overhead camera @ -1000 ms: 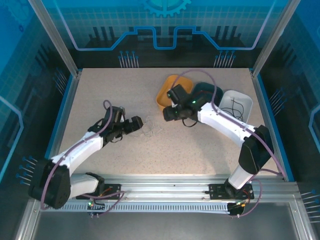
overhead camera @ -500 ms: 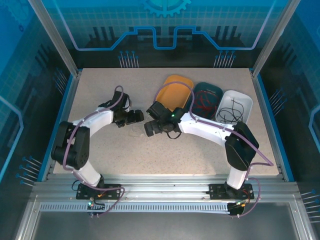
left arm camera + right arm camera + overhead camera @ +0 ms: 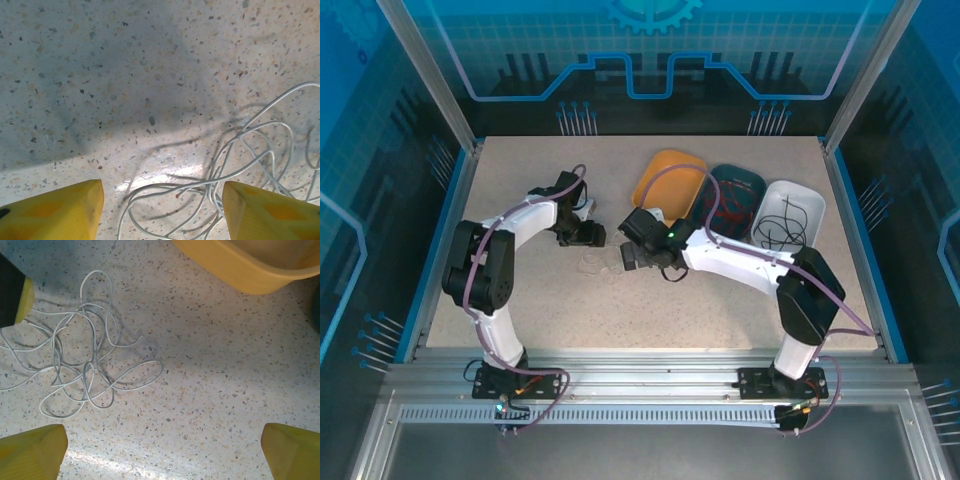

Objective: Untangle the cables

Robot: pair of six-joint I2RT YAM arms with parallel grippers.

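Left end effector (image 3: 162,199) open, empty, above white cables (image 3: 218,172).

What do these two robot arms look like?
The left arm and right arm have white links, bulky black joints and purple-grey cables looping alongside. A green light glows on the right wrist. The left gripper and right gripper have yellow fingers.
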